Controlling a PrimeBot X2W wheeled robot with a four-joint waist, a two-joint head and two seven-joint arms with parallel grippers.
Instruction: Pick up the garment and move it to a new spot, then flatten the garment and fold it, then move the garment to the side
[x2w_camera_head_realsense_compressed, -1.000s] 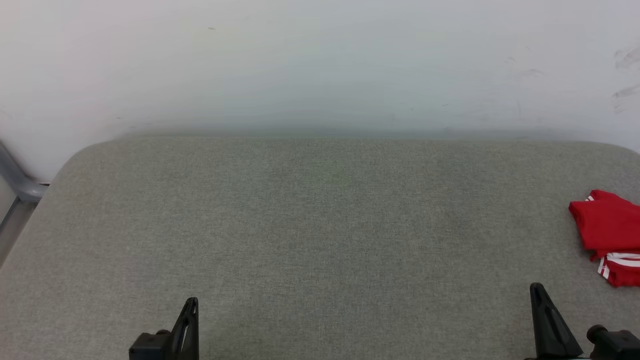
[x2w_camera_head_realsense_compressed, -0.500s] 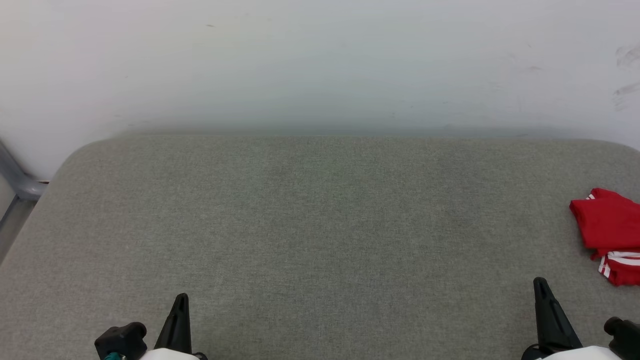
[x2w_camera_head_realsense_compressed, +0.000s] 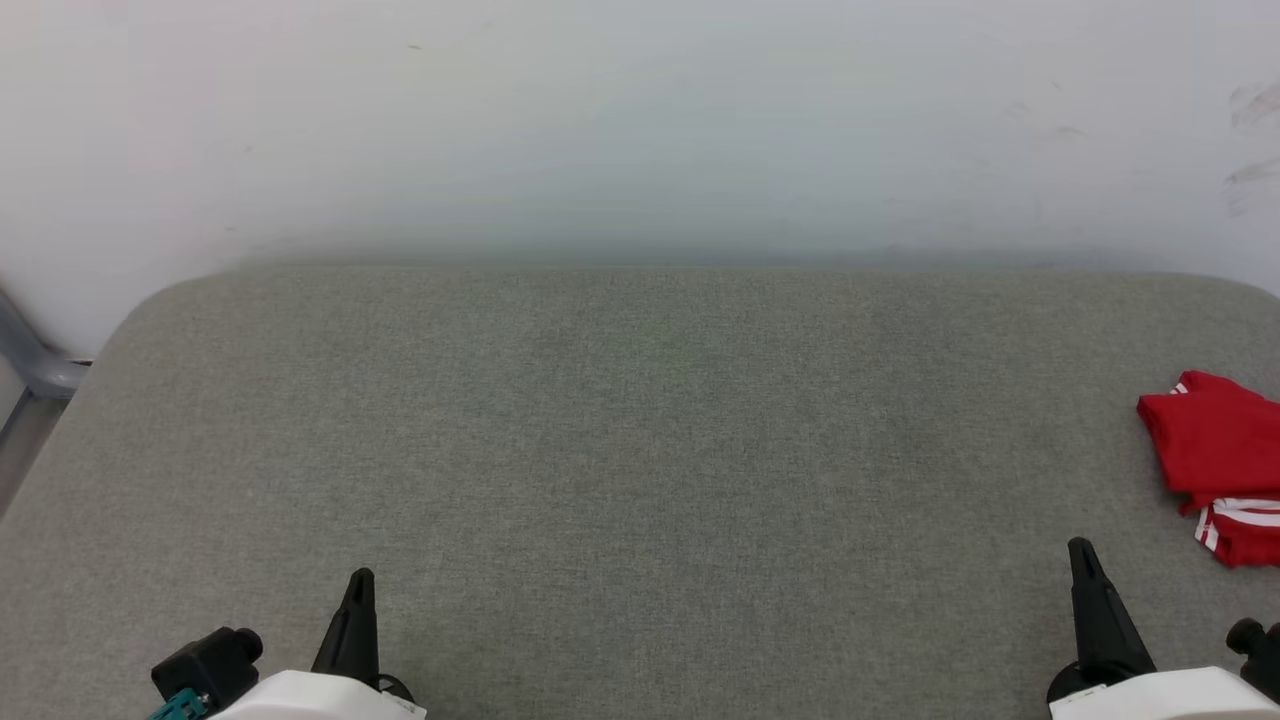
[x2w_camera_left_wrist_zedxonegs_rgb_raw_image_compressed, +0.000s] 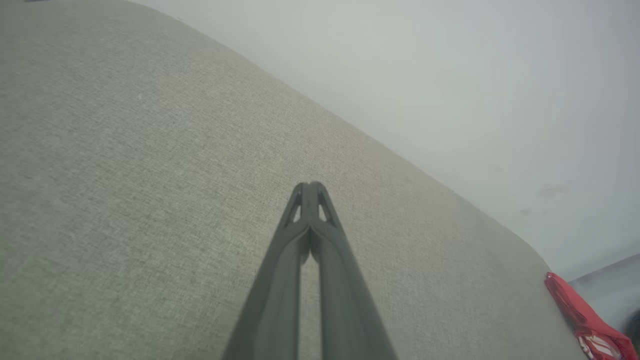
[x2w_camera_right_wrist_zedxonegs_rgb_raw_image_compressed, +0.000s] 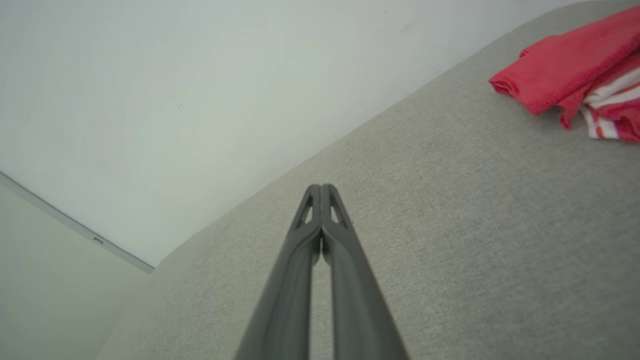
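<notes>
two closed grippers over a grey padded surface, red jersey at the far right

two dark grippers point forward over a wide grey fabric-covered pad (x2w_camera_head_realsense_compressed: 640, 420) with rounded far corners, seen from the robot's head. at the far left edge, a grey metal tube (x2w_camera_head_realsense_compressed: 30, 365) stands just beside the pad's corner. at the lower left, the left gripper (x2w_camera_head_realsense_compressed: 360, 582) rises from a white forearm casing (x2w_camera_head_realsense_compressed: 320, 698); its two long fingers are pressed together with nothing between them, and its wrist view shows the tips meeting above bare fabric. the middle of the pad is plain woven cloth, and a pale wall (x2w_camera_head_realsense_compressed: 640, 120) runs behind it, with faint scuff marks toward the right. at the lower right, the right gripper (x2w_camera_head_realsense_compressed: 1080, 550) also has its fingers pressed together and holds nothing. furthest right lies the garment (x2w_camera_head_realsense_compressed: 1212, 452), a red jersey t-shirt gathered into a compact bundle on the pad, partly cut off by the picture's edge. red-and-white striped trim shows at its near side. it sits beyond and to the right of the right gripper, apart from it and not touching.
</notes>
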